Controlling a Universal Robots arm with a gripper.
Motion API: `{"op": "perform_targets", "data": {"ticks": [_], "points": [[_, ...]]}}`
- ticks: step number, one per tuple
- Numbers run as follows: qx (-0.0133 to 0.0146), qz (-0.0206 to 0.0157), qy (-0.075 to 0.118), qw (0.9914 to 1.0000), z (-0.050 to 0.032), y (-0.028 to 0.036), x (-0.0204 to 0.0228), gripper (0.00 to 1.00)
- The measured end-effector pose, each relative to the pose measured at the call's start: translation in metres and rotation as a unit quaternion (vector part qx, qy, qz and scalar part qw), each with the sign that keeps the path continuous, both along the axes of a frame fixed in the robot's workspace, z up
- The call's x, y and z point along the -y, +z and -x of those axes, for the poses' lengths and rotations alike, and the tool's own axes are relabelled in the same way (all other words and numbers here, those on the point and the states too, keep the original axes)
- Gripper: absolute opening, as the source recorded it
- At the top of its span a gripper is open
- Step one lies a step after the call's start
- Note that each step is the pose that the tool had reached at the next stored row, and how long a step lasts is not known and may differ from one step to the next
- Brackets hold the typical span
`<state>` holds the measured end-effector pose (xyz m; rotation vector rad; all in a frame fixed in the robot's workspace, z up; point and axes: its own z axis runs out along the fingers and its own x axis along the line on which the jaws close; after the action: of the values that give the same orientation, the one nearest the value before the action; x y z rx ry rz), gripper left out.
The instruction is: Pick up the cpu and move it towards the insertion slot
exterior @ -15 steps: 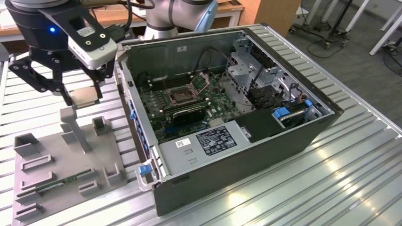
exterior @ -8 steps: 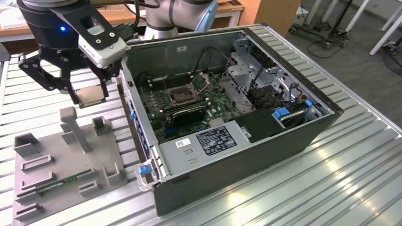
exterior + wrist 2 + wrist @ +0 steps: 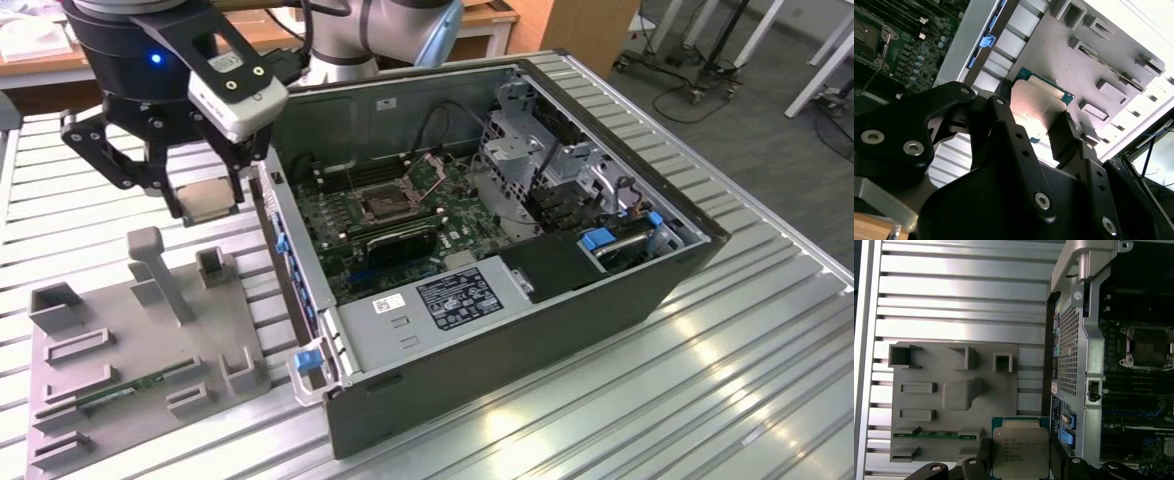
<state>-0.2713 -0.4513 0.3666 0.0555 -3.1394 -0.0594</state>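
The cpu (image 3: pixel 210 200), a flat square chip with a silvery face and thin rim, hangs above the slatted table to the exterior view's left of the open computer case. My gripper (image 3: pixel 210 207) is shut on it, one finger on each side edge. Both wrist views show the cpu (image 3: pixel 1019 450) (image 3: pixel 1036 107) clamped between the black fingers (image 3: pixel 983 461). The insertion slot (image 3: pixel 390 203), a square socket with a dark centre and shiny frame, lies on the green board inside the case, and also appears in both wrist views (image 3: pixel 1149 347) (image 3: pixel 866 37). The case wall stands between the chip and the socket.
A grey plastic fixture (image 3: pixel 134 340) with pockets and posts lies on the table below the gripper, holding a thin green memory stick (image 3: pixel 127 390). The case's upright side wall (image 3: pixel 287 250), drive cages (image 3: pixel 534 150) and power supply (image 3: pixel 427 310) surround the board.
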Motion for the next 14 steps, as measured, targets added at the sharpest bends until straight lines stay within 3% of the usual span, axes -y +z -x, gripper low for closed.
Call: {"op": "perform_targets", "data": {"ticks": [14], "points": [[0.0,0.0,0.0,1.0,-0.0209,0.0,0.0,0.55]]}}
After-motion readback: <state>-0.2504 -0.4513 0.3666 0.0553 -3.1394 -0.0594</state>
